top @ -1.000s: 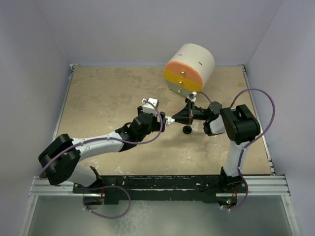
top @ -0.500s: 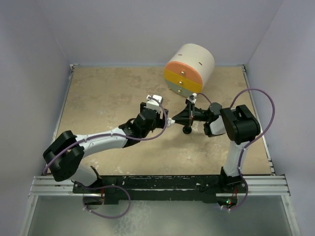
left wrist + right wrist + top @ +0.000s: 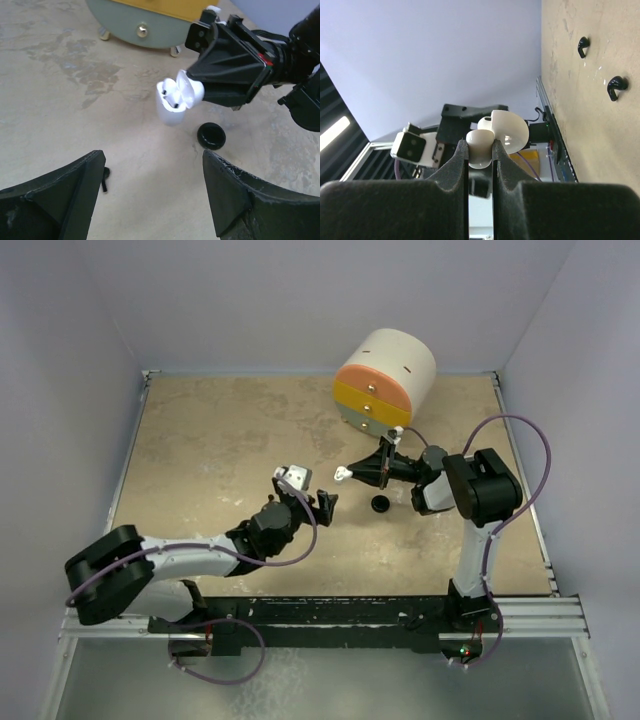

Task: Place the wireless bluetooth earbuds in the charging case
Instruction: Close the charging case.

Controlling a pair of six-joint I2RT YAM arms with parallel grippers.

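My right gripper (image 3: 352, 472) is shut on a small white charging case (image 3: 172, 102) with its hinged lid open, and holds it above the table; it also shows in the right wrist view (image 3: 485, 145). No earbud sits in the case's well. A glossy black round puck (image 3: 211, 136) lies on the table just below the held case (image 3: 380, 504). My left gripper (image 3: 152, 157) is open and empty, near and left of the case (image 3: 316, 504).
A cream-and-orange cylindrical drawer unit (image 3: 383, 378) stands at the back, just behind the right gripper. Two small black hooked pieces (image 3: 583, 46) (image 3: 615, 87) lie on the table; one (image 3: 104, 176) lies by my left finger. Grey walls enclose the table.
My left gripper has pulled back a little from the case toward the near side and is still open. The right gripper keeps the white case at about the same height. The black puck has not moved.
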